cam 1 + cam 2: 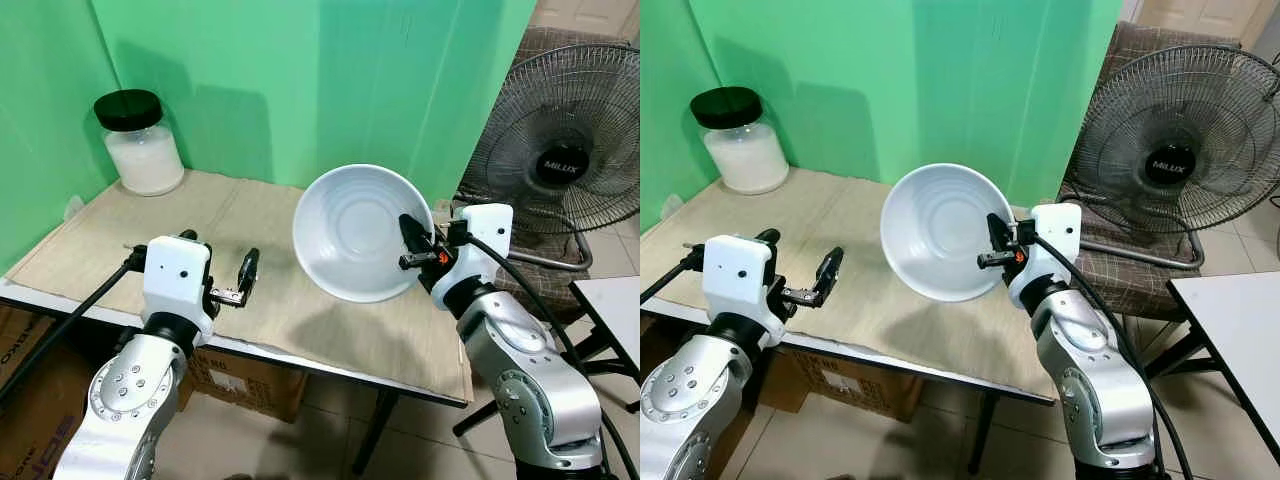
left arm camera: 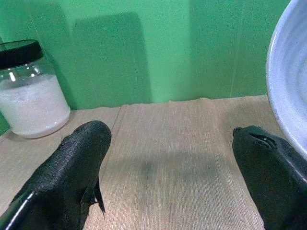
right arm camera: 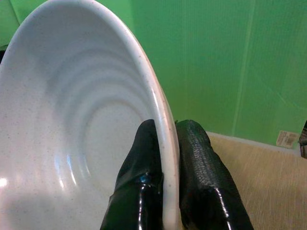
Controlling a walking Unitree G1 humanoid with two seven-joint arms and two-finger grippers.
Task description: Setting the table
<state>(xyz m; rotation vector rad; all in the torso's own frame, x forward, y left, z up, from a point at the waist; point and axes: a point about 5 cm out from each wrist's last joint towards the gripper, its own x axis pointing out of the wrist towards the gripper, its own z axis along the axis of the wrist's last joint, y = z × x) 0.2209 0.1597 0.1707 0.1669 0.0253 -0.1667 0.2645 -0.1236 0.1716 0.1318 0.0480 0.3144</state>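
Observation:
A white bowl (image 1: pixel 355 232) hangs tilted above the right part of the table (image 1: pixel 290 310), its hollow facing me. My right gripper (image 1: pixel 412 238) is shut on the bowl's right rim; in the right wrist view one finger (image 3: pixel 141 165) presses inside the bowl (image 3: pixel 72 124) and the other outside. My left gripper (image 1: pixel 218 270) is open above the table's front left, holding nothing. Its two black fingertips (image 2: pixel 79 158) stand wide apart over the beige mat (image 2: pixel 168 158).
A glass jar (image 1: pixel 140 143) with a black lid and white contents stands at the table's back left corner against the green wall. A standing fan (image 1: pixel 560 150) and a chair are to the right of the table. Cardboard boxes (image 1: pixel 245 385) sit underneath.

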